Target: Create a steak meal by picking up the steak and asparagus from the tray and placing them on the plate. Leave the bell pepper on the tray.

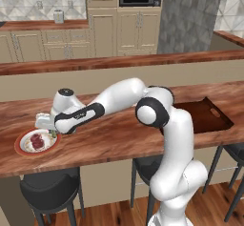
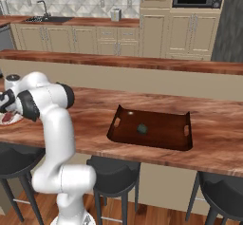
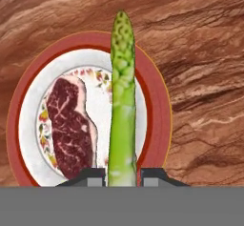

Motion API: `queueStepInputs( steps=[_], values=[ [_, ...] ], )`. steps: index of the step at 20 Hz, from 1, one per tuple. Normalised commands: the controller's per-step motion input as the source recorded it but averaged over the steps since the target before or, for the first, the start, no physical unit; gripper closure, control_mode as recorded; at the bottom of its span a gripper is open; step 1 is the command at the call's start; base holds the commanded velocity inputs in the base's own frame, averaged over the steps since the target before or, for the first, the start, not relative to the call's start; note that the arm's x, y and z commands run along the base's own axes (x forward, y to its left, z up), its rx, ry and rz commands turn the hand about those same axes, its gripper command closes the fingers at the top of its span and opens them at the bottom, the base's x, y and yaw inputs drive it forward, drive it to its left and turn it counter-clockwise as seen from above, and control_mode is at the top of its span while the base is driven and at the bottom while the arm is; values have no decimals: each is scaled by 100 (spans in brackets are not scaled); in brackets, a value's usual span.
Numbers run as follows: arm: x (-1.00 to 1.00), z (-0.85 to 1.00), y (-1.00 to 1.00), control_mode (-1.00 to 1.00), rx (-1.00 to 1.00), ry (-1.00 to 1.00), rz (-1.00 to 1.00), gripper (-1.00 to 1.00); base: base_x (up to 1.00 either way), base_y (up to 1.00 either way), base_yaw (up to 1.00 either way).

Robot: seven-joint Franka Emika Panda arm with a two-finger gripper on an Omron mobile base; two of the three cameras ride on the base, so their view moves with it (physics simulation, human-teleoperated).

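In the hand view my gripper [image 3: 122,175] is shut on the base of the light-green asparagus [image 3: 122,96], which points away over the plate [image 3: 159,106], a white one with an orange-red rim. The dark red steak [image 3: 71,127] lies on the plate's left half beside the stalk. From the left base view, the gripper [image 1: 50,130] hovers just over the plate [image 1: 20,148] at the counter's left end, with the steak [image 1: 37,141] on it. The dark brown tray [image 2: 161,124] sits far to the right, and the dark green bell pepper [image 2: 142,129] rests on it.
The tray [image 1: 205,118] lies behind my arm's elbow. A raised wooden ledge [image 1: 119,60] runs along the back of the counter. Black stools [image 1: 50,189] stand under the front edge. Bare wood counter [image 1: 109,139] stretches between plate and tray.
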Motion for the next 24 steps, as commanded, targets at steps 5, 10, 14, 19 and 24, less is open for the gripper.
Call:
queueStepInputs(
  steps=[5, 10, 14, 19, 24],
  values=[
    [23, -28, 10, -100, 0, 0, 0, 100, 0, 0, 0],
    [13, -14, 28, -100, -1, 0, 0, 100, 0, 0, 0],
    [7, -9, 28, -100, -2, 0, 0, 100, 0, 0, 0],
    [5, -12, 17, -100, 0, 0, 0, -100, 0, 0, 0],
    [3, -10, 7, -100, 0, -1, 0, -100, 0, 0, 0]
  ],
)
